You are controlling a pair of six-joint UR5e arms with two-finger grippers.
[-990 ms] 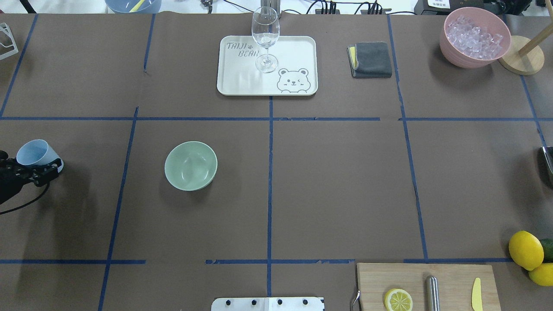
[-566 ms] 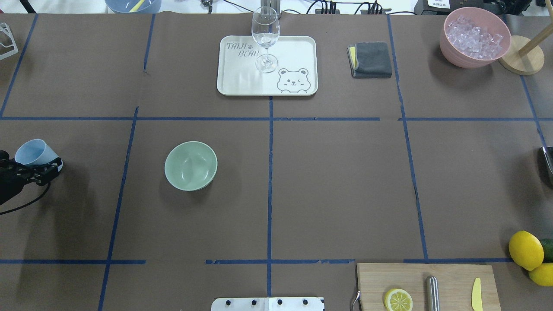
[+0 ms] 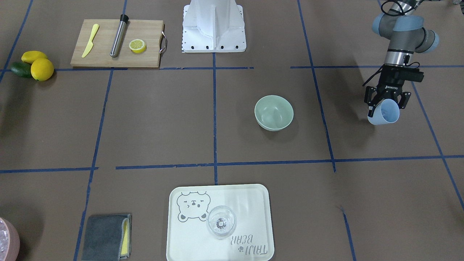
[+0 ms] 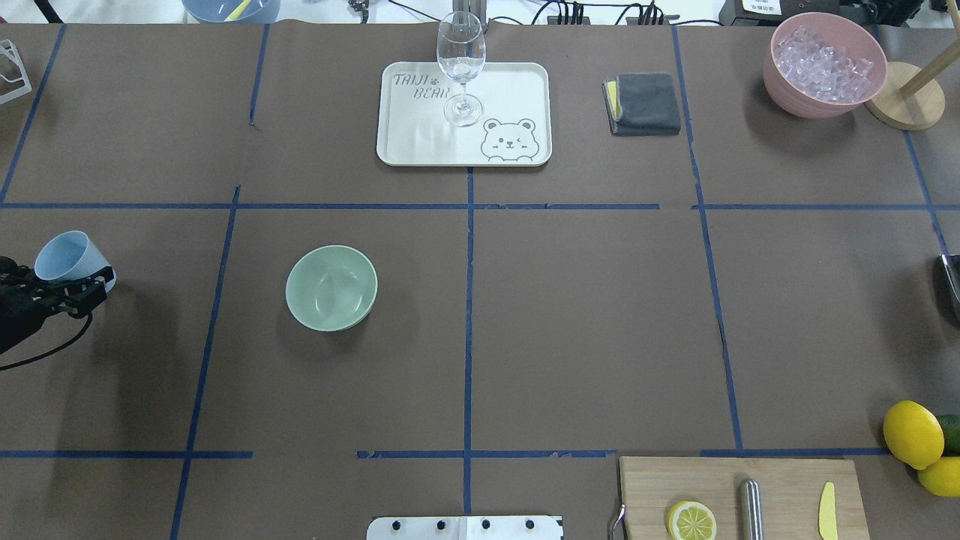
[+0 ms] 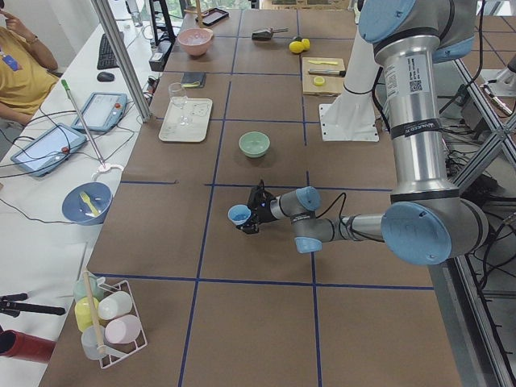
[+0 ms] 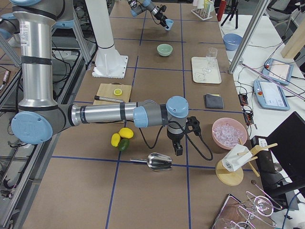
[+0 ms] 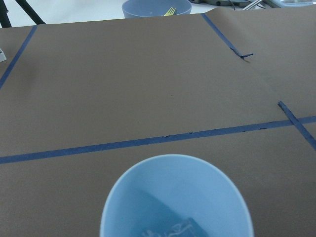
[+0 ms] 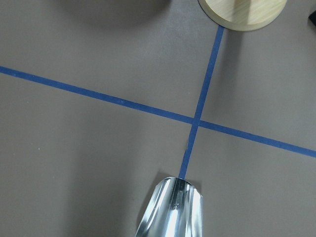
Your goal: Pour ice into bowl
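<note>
The pale sage-green bowl (image 4: 331, 288) (image 3: 273, 112) stands upright left of the table's middle, and its inside looks bare. My left gripper (image 4: 75, 282) (image 3: 386, 105) hovers at the far left edge, well apart from the bowl, shut on a light blue cup (image 4: 71, 256) (image 3: 384, 113). The cup is tilted, mouth turned away from the robot. In the left wrist view a few clear glassy bits of ice (image 7: 170, 228) lie at the cup's bottom. My right gripper (image 6: 178, 150) points down by a metal scoop (image 6: 159, 162) (image 8: 170, 210); it is open.
A pink container (image 4: 823, 64) of icy cubes stands back right beside a wooden stand (image 4: 904, 105). A white tray (image 4: 510, 90) with a wine glass (image 4: 460, 67) is at the back centre, with a grey cloth (image 4: 643, 103) to its right. A cutting board (image 4: 739, 495) and lemons (image 4: 911, 433) are front right.
The left gripper has carried the blue cup slightly away from the robot and tipped it a little more. The bowl and everything else stayed put.
</note>
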